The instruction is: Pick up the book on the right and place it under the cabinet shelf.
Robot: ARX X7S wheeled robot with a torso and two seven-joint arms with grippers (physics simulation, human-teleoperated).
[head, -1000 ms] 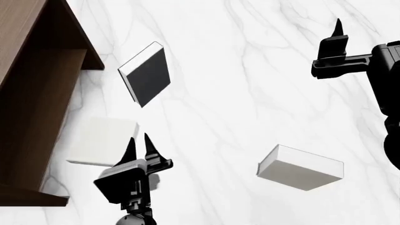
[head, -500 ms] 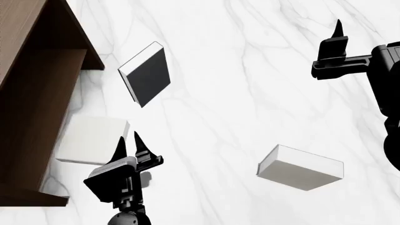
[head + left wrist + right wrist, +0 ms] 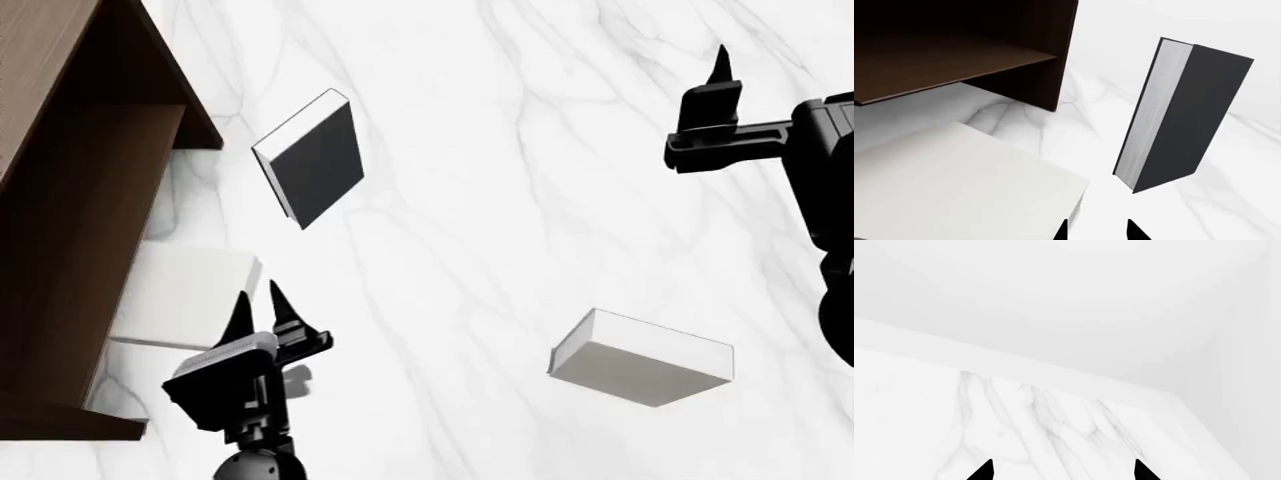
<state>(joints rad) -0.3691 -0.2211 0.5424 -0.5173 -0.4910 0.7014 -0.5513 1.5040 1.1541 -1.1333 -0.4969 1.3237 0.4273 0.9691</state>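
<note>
The book furthest to the right [image 3: 641, 358] is pale grey-white and lies flat on the marble table, with no gripper near it. My right gripper [image 3: 722, 65] [image 3: 1062, 472] hovers open and empty far behind it. A second white book [image 3: 187, 290] [image 3: 954, 185] lies flat with its left edge at the opening of the dark brown cabinet shelf [image 3: 80, 200] [image 3: 954, 60]. My left gripper [image 3: 259, 308] [image 3: 1097, 232] is open at that book's near right corner, one fingertip against its edge and nothing between the fingers.
A black-covered book [image 3: 318, 160] [image 3: 1194, 120] stands tilted on the table just right of the cabinet's front corner. The white marble table [image 3: 507, 230] stretches between the books. A plain white wall fills the background in the right wrist view.
My left gripper has moved left, and the white book beside it has slid left toward the cabinet opening. The right arm and the other two books have not moved.
</note>
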